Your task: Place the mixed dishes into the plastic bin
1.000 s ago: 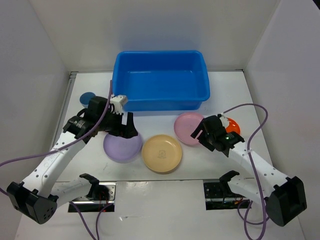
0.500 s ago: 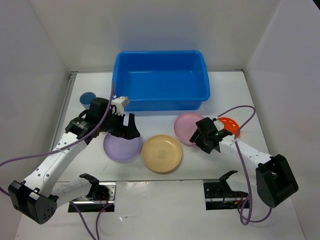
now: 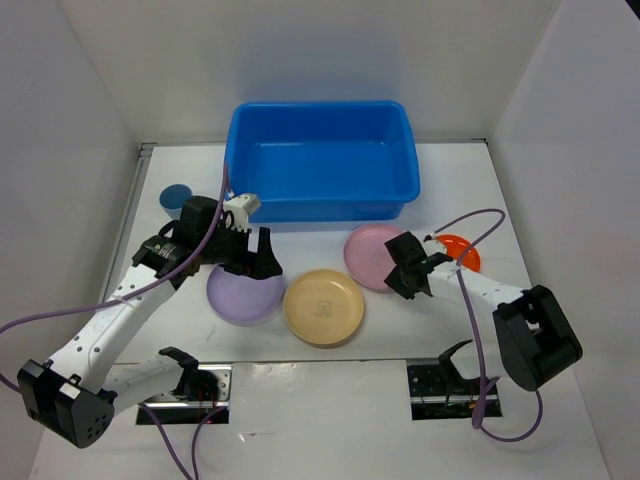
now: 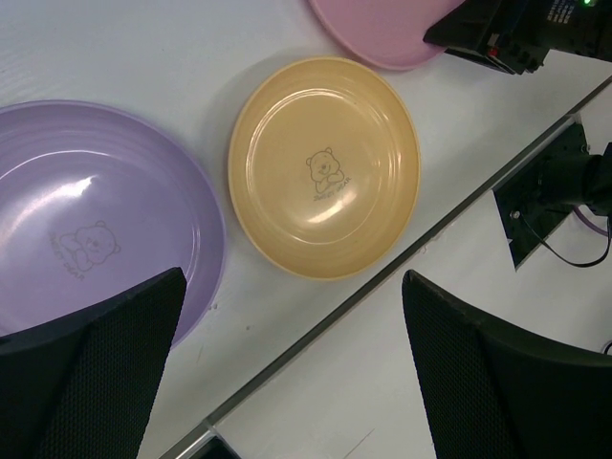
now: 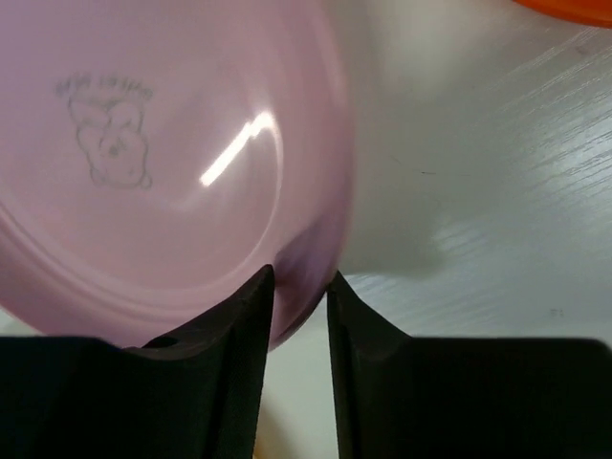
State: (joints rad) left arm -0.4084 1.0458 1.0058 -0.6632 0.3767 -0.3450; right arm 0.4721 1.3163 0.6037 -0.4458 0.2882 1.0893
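Observation:
My right gripper (image 3: 398, 268) (image 5: 300, 277) is shut on the near right rim of the pink plate (image 3: 368, 254) (image 5: 143, 143), one finger inside the rim and one outside. That plate lies in front of the blue plastic bin (image 3: 330, 205), which holds nothing. The orange plate (image 3: 462, 250) (image 5: 574, 8) sits just right of the gripper. My left gripper (image 3: 255, 255) (image 4: 292, 277) hangs wide open above the lavender plate (image 3: 243, 295) (image 4: 86, 210), holding nothing. The tan-yellow plate (image 3: 323, 306) (image 4: 325, 167) lies between the two arms.
A small blue cup (image 3: 176, 197) stands at the far left, beside the bin's left corner. White walls close in the table on three sides. Two metal mounting plates (image 3: 450, 385) with cables sit at the near edge.
The right gripper came down onto the pink plate's rim and closed its fingers there; the plate shifted slightly left. The left arm has barely moved.

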